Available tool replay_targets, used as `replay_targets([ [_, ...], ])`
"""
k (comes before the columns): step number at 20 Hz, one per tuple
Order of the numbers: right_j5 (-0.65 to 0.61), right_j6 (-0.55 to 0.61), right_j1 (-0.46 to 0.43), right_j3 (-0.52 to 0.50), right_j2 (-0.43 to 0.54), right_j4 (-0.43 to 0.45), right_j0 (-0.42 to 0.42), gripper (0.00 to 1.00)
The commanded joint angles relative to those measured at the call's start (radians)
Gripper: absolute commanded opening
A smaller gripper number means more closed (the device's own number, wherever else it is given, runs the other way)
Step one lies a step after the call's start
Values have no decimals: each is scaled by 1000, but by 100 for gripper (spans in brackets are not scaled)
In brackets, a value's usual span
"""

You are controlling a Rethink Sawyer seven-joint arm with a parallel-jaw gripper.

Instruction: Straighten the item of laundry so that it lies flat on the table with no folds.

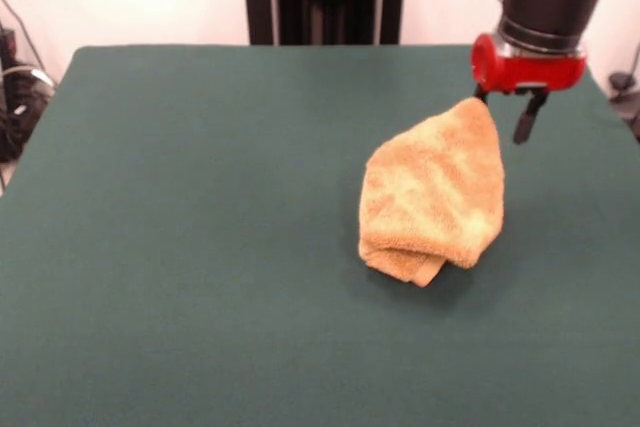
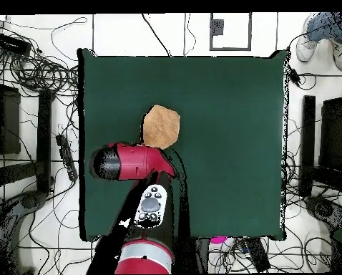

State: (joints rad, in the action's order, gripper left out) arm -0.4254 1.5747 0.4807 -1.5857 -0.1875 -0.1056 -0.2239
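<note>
The red and black arm drops in from the top of the front view, its thick black wrist ending in a red collar, and the claw (image 1: pixel 505 112) points down just above the table (image 1: pixel 200 247). Two dark fingers show under that collar: one longer finger (image 1: pixel 524 119) hangs free in the air to the side, the other is pressed right against the peak of the towel (image 1: pixel 433 197). Whether cloth is actually pinched between them I cannot tell, and I cannot tell if the claw is open or closed. The towel sits directly below and beside the claw, its pointed top touching the fingertip and the rest spreading downward toward the camera onto the green surface. It is mustard-yellow, thick and fluffy, with a soft looped pile, bunched into a rough teardrop shape; a doubled fold shows along its lower edge. From overhead the arm reaches across from the base side, its red body lying sideways, and the towel (image 2: pixel 162 126) peeks out just past it as a rounded tan patch on the dark green felt-like table (image 2: pixel 231 143).
</note>
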Motion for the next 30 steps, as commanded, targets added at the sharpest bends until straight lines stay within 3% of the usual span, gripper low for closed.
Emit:
replay_targets([
  [1, -120, 271, 2, 91, 40, -82, -44, 100],
  [10, -88, 305, 22, 10, 81, -161, -80, 100],
  [22, 11, 276, -160, 173, 39, -193, -143, 100],
  [30, -38, 295, -210, 267, -16, -192, -195, 100],
])
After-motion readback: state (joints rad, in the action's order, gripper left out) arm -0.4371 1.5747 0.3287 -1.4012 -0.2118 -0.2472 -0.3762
